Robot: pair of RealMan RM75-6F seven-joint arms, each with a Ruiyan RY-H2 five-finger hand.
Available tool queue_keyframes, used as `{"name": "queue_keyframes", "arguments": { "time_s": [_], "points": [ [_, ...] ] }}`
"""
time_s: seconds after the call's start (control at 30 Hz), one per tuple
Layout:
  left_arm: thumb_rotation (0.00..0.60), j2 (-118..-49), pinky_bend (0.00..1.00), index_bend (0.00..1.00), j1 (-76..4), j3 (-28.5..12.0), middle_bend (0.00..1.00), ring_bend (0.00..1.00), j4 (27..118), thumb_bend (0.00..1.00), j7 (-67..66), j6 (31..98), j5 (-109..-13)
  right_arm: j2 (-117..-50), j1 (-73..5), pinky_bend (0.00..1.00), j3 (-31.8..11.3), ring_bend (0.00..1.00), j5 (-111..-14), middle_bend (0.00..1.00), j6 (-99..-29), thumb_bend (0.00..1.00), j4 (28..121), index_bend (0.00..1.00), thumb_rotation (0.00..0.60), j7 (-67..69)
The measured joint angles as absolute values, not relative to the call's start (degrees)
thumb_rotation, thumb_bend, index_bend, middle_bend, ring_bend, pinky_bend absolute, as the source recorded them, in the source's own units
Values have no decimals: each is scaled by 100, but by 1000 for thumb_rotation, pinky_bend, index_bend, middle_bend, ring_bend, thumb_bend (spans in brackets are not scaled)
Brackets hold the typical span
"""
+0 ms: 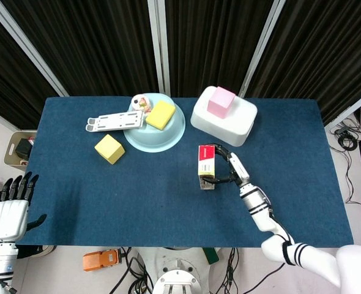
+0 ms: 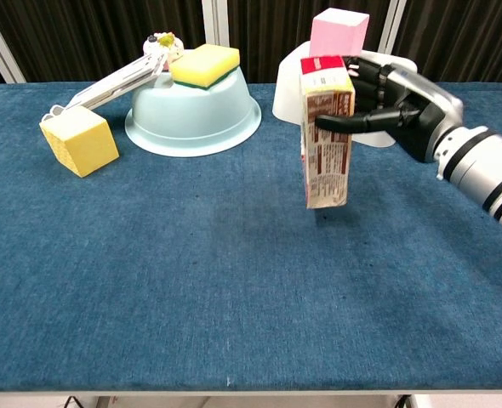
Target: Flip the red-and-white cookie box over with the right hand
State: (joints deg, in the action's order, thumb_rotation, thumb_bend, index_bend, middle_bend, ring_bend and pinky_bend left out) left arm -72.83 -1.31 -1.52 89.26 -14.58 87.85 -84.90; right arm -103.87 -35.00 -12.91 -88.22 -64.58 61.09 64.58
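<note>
Red-and-white cookie box (image 2: 326, 132) hangs upright, off the blue worktop (image 2: 191, 272), near its middle, pinched by the right hand (image 2: 393, 95) between thumb and fingers. Mid-flip, I judge; next it wants lowering onto its other face, then releasing.

The counter (image 2: 149, 280) is wearing a matt, slightly napped blue cloth, and the cookie box (image 2: 325, 136) is showing printed card with a faint sheen, the right robot hand (image 2: 387, 100) gripping it with glossy black plastic fingers (image 2: 353, 121) beneath a smooth silvery shell. The pale blue bowl (image 2: 191, 115) and the white container (image 2: 379, 81) are looking like smooth plastic with soft highlights, while the yellow sponge (image 2: 204, 65) is showing a matt, porous face. The left robot hand (image 1: 9, 211) is showing a smooth white shell and dark fingers.
</note>
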Motion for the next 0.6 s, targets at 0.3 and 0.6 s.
{"name": "queue_keyframes", "arguments": {
  "time_s": [0.3, 0.6],
  "points": [
    [600, -7293, 0, 0, -114, -145, 0, 0, 8857, 126, -1382, 8783, -8467, -11184, -3594, 192, -880, 166, -9140, 368, -6980, 214, 4753, 316, 600, 7297],
    [600, -7340, 0, 0, -131, -148, 0, 0, 8787, 125, -1322, 8781, -8495, -11009, -3534, 3, -523, 0, -9254, 72, -7038, 214, 4644, 0, 599, 7186]
  ]
}}
